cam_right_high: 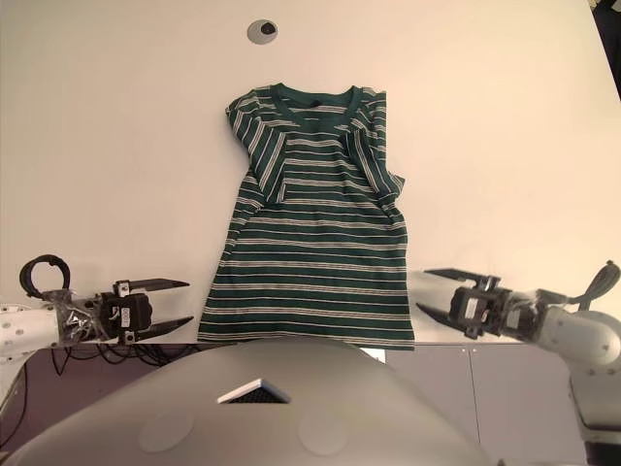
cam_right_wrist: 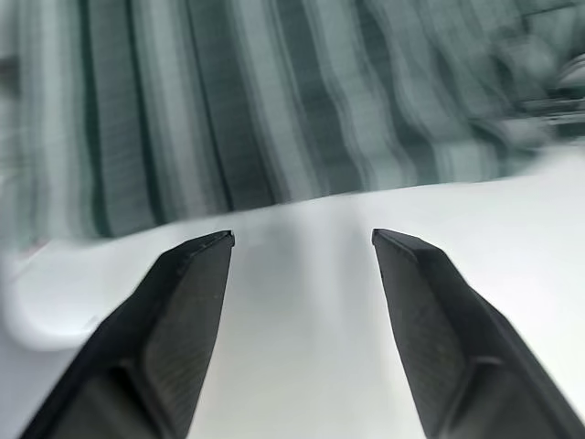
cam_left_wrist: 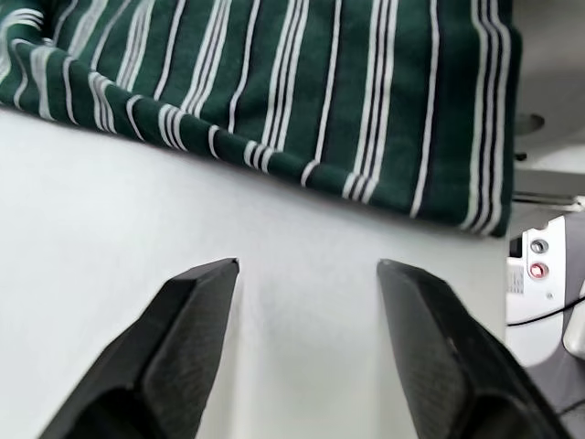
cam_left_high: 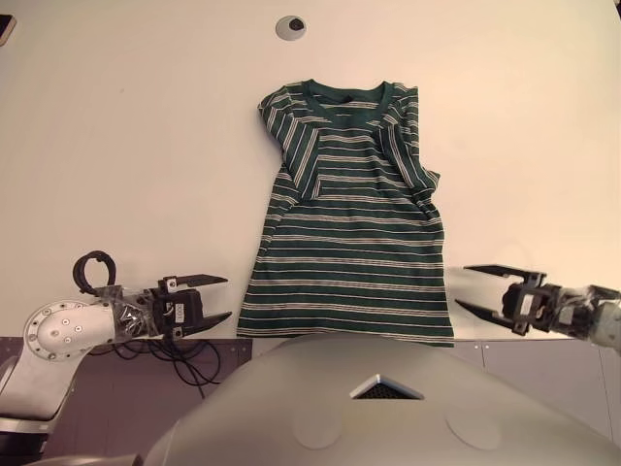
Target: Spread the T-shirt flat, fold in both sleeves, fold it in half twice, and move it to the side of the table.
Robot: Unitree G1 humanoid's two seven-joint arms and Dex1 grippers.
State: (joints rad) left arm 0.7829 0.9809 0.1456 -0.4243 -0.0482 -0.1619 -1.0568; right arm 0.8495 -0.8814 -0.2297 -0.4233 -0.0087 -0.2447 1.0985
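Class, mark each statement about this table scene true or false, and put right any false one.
1. Both sleeves of the T-shirt are folded in over its body. True.
2. The left gripper is shut on the hem. False: its jaws are open, and it sits beside the hem, apart from the cloth.
3. The right gripper is open. True.
4. The T-shirt is folded in half. False: it lies at full length, collar far, hem near.
5. A round disc sits on the table beyond the collar. True.
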